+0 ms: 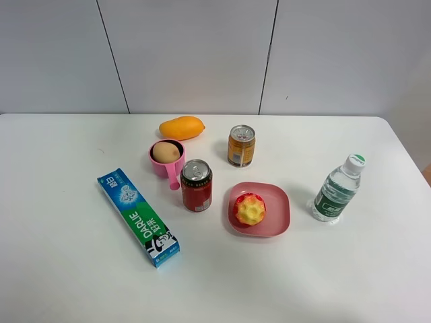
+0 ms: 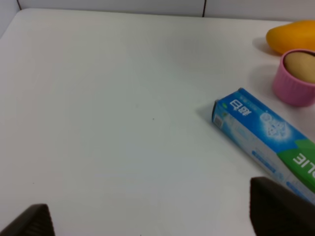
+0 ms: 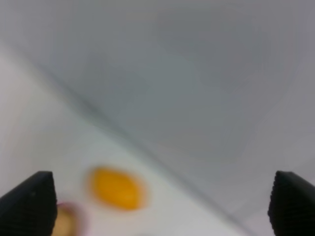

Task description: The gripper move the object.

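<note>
1. Only the tips of the left claw (image 2: 156,216) show in its wrist view: two dark, near-black blocks with flat faces and squared corners.
2. The left fingertips (image 2: 282,210) look matt charcoal with a faint brownish cast. Any surface texture is too soft to make out.
3. The right claw (image 3: 160,202) likewise shows two black tips, wedge-shaped with slanted upper edges.
4. The right fingertips (image 3: 28,205) carry a fine ribbed or dotted grip pattern.

A white counter (image 1: 54,282) with a rounded upper-right corner fills the lower two-thirds of the frame. Behind it stands a pale grey panelled wall (image 1: 188,54), split by two thin dark seams (image 1: 112,57). Light is even and soft.
</note>
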`<state>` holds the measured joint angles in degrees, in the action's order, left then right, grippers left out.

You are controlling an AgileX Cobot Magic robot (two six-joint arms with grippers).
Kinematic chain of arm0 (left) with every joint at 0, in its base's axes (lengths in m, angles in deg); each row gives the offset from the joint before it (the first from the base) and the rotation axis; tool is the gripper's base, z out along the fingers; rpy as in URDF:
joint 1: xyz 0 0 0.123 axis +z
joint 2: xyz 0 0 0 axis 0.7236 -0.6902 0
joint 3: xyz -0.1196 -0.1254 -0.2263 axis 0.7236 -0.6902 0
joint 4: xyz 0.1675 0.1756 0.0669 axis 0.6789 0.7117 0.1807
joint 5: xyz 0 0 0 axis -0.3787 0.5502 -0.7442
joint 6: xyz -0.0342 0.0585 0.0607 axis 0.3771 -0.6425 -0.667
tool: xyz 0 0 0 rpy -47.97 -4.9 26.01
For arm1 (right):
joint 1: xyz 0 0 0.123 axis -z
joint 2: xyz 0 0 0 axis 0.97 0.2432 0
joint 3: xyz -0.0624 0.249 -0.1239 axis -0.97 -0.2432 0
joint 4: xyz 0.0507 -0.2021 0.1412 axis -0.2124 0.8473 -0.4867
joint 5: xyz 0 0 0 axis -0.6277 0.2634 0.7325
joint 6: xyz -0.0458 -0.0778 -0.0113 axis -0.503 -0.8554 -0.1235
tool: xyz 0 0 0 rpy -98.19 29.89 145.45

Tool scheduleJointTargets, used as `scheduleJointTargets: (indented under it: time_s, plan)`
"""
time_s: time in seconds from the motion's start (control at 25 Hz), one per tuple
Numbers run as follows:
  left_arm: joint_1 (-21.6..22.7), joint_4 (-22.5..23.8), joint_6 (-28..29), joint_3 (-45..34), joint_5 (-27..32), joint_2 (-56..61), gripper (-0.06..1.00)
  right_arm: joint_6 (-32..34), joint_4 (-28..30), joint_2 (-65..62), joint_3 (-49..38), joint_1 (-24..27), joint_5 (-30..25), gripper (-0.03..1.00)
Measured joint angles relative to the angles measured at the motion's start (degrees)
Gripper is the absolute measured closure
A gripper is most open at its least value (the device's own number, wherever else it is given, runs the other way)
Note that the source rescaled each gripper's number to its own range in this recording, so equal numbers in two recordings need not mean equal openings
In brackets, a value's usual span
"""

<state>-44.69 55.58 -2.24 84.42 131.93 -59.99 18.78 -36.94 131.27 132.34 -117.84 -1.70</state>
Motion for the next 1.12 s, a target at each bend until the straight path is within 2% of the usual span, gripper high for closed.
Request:
scheduleJointTargets:
  time_s: [0.12,0.2,0.28,0.4,0.68,0.84,1.12]
  plan:
    - [0.0,0.0,0.0,0.0,0.0,0.0,-0.06,4.9,15.0,-7.6,0.0,2.2,-5.0,0.03]
    - [0.0,0.0,0.0,0.0,0.0,0.0,-0.06,5.2,19.7,-12.4,0.1,4.7,-9.2,0.04]
    - [0.0,0.0,0.0,0.0,0.0,0.0,-0.06,3.5,21.1,-16.1,0.1,7.4,-11.3,0.04]
    - [0.0,0.0,0.0,0.0,0.0,0.0,-0.06,-1.0,19.2,-21.3,-0.5,9.8,-12.0,0.02]
    - [0.0,0.0,0.0,0.0,0.0,0.0,-0.06,-8.0,12.8,-36.0,-3.0,9.9,-12.0,0.00]
    - [0.0,0.0,0.0,0.0,0.0,0.0,-0.06,-11.7,9.1,-47.8,-13.7,9.9,-12.0,0.00]
    - [0.0,0.0,0.0,0.0,0.0,0.0,-0.06,-12.1,4.0,-61.2,-33.8,9.9,-12.3,0.00]
